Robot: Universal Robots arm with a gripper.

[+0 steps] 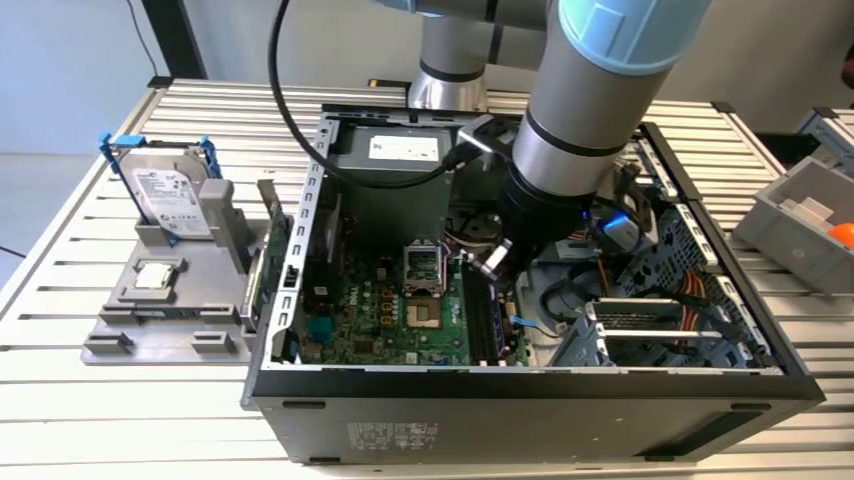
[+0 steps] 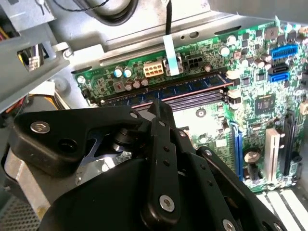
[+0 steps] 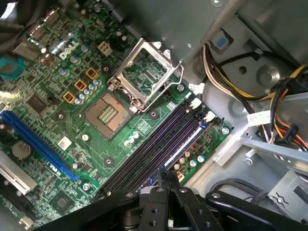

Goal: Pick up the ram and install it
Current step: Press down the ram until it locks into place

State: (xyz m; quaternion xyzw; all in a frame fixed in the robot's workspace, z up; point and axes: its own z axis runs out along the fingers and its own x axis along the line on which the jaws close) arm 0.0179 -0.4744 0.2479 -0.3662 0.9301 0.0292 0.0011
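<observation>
The ram [image 2: 192, 87] is a thin blue-green stick with dark chips. It stands on edge in the outermost of the long black slots on the green motherboard [image 2: 250, 72], next to the case's metal frame. In the first wrist view the ram [image 3: 186, 146] runs along that slot up to my fingertips. My gripper [image 2: 159, 107] hangs just over the slots with its black fingers [image 3: 162, 179] drawn together and nothing visibly held between them. In the exterior view the gripper [image 1: 491, 265] is deep inside the open computer case [image 1: 534, 385].
The bare CPU socket [image 3: 108, 113] with its raised metal frame [image 3: 144, 72] lies beside the slots. Cable bundles [image 3: 269, 110] and a drive cage [image 1: 654, 330] crowd the other side. A hard drive [image 1: 174, 200] stands in a grey holder at the exterior view's left, a grey bin [image 1: 807, 220] at its right.
</observation>
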